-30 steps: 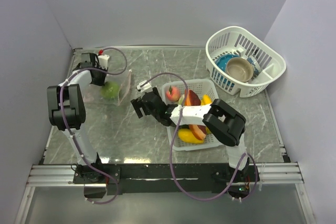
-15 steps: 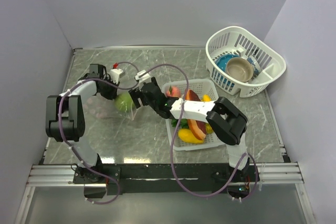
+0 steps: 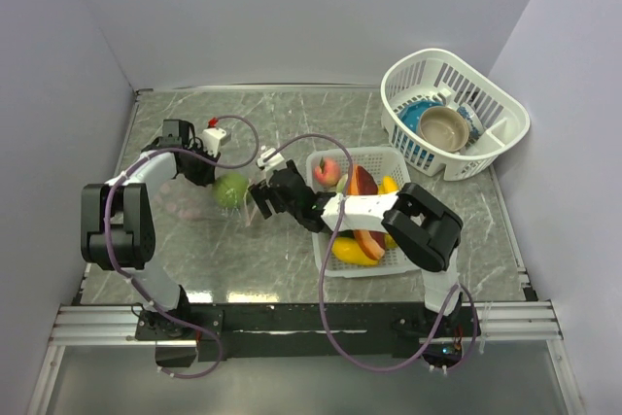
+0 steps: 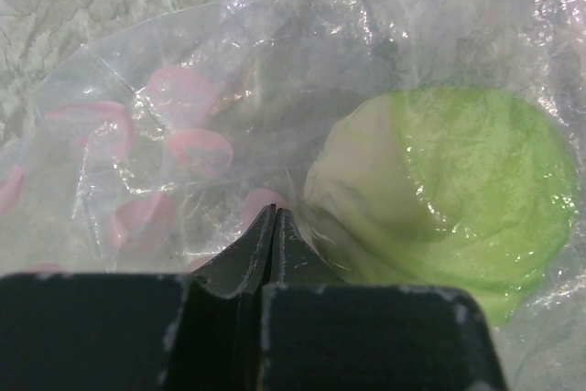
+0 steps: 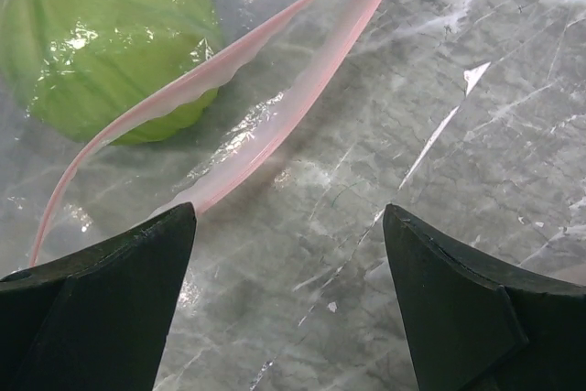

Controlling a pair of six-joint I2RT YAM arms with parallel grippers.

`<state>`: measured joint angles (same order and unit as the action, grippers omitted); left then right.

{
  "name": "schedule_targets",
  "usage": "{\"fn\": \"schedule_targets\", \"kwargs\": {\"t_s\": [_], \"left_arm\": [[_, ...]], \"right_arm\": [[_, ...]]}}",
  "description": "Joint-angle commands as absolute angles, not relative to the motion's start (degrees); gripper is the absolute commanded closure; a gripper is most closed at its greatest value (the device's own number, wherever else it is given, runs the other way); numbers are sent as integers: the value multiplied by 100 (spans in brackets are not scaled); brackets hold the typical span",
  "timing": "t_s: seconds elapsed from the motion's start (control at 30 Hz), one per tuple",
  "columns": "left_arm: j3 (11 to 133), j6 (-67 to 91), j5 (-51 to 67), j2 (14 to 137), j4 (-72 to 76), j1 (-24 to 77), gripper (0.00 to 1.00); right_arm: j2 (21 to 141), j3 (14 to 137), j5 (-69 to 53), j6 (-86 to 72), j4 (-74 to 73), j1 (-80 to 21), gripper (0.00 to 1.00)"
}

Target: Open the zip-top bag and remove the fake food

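The clear zip-top bag (image 3: 187, 201) lies left of centre with the green lettuce (image 3: 230, 190) inside, near its mouth. My left gripper (image 3: 201, 168) is shut on the bag's film; in the left wrist view its tips (image 4: 275, 214) pinch the plastic beside the lettuce (image 4: 449, 190). My right gripper (image 3: 262, 197) is open and empty just right of the mouth. In the right wrist view its gap (image 5: 288, 212) is over bare table, and the pink zip strip (image 5: 275, 103) stands parted in front of the lettuce (image 5: 101, 34). Its left fingertip (image 5: 174, 226) is at the strip's lower edge.
A white perforated tray (image 3: 321, 264) right of the bag holds a pink-red fruit (image 3: 328, 172), an orange and dark red slice (image 3: 362, 185) and a yellow banana piece (image 3: 350, 253). A white basket (image 3: 496, 148) with blue and tan bowls stands at the back right.
My left gripper pulled the bag and lettuce right and nearer. My right gripper reached up to the bag's mouth, then drew back slightly towards the near side.
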<state>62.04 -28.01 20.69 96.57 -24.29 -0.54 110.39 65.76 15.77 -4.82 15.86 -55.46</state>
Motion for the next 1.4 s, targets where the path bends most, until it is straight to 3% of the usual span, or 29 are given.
{"fn": "schedule_targets", "kwargs": {"t_s": [0.0, 0.37, 0.73, 0.87, 0.93, 1.13, 1.3, 1.37], "left_arm": [[6231, -2821, 2136, 9650, -2329, -53, 98], [6512, -2716, 2320, 9993, -2364, -44, 98], [6767, -2760, 2408, 10213, -2399, -35, 98], [7004, -2742, 2461, 10344, -2461, -35, 98], [7049, -2760, 2461, 10380, -2496, -44, 98], [7032, -2803, 2408, 10397, -2514, 184, 98], [7005, -2865, 2364, 10450, -2531, 185, 98], [6961, -2865, 2382, 10450, -2487, 185, 98]], "right_arm": [[10863, 6741, 1679, -422, 1837, -5555, 9], [11601, 7620, 1468, -281, 1626, -5774, 10], [11812, 7611, 503, -475, 1600, -5845, 9], [11856, 7594, 247, -440, 1696, -5976, 0], [11900, 7559, 132, -317, 1783, -6073, 0], [11900, 7646, 772, -70, 1768, -6345, 0], [11874, 7945, 2492, -324, 679, -6486, 0], [11752, 7744, 2593, -343, 755, -6513, 0]]}}
